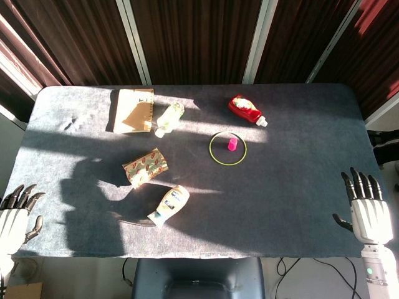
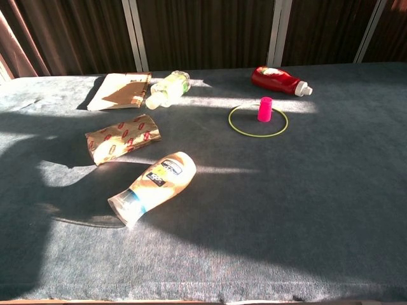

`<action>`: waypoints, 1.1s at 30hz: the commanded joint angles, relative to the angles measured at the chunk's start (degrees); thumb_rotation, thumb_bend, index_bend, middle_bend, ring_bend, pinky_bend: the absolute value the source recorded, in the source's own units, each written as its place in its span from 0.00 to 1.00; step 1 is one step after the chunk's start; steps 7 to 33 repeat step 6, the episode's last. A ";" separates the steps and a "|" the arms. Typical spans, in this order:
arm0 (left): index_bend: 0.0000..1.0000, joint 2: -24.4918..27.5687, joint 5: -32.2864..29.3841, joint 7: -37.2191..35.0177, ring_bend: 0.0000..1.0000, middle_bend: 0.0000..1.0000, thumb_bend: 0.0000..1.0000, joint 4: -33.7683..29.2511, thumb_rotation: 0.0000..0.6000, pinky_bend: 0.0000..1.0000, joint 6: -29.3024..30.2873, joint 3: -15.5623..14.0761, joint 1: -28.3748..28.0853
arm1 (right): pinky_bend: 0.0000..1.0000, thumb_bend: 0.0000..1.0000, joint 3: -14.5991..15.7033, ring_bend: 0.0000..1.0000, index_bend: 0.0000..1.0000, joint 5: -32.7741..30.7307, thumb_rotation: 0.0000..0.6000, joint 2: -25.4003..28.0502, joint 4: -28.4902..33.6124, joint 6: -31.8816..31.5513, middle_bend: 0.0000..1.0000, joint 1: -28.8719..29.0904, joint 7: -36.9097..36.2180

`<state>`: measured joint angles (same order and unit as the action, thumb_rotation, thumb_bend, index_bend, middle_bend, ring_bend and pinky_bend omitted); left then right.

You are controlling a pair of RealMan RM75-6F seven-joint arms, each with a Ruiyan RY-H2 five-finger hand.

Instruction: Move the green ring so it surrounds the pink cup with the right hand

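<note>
The thin green ring (image 1: pixel 228 149) (image 2: pixel 257 121) lies flat on the grey table, and the small pink cup (image 1: pixel 232 144) (image 2: pixel 264 108) stands upright inside it. Off the table's right front corner hangs my right hand (image 1: pixel 369 210), fingers spread and holding nothing, far from the ring. Beyond the table's left front corner is my left hand (image 1: pixel 14 218), also open and empty. Neither hand shows in the chest view.
A red ketchup bottle (image 1: pixel 247 110) lies just behind the ring. A brown paper bag (image 1: pixel 133 110) and a clear bottle (image 1: pixel 169 118) sit at the back left. A patterned snack packet (image 1: pixel 145 167) and a cream bottle (image 1: pixel 169 205) lie front left.
</note>
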<state>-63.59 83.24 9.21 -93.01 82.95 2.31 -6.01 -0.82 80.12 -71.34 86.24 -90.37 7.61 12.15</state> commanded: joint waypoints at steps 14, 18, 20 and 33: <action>0.24 0.08 -0.18 0.36 0.01 0.09 0.47 -0.32 1.00 0.17 0.19 -0.05 0.20 | 0.14 0.04 -1.00 0.00 0.00 0.18 1.00 -0.60 -0.99 2.35 0.00 -0.10 -1.93; 0.24 0.08 -0.18 0.36 0.01 0.09 0.47 -0.32 1.00 0.17 0.19 -0.05 0.20 | 0.14 0.04 -1.00 0.00 0.00 0.18 1.00 -0.60 -0.99 2.35 0.00 -0.10 -1.93; 0.24 0.08 -0.18 0.36 0.01 0.09 0.47 -0.32 1.00 0.17 0.19 -0.05 0.20 | 0.14 0.04 -1.00 0.00 0.00 0.18 1.00 -0.60 -0.99 2.35 0.00 -0.10 -1.93; 0.24 0.08 -0.18 0.36 0.01 0.09 0.47 -0.32 1.00 0.17 0.19 -0.05 0.20 | 0.14 0.04 -1.00 0.00 0.00 0.18 1.00 -0.60 -0.99 2.35 0.00 -0.10 -1.93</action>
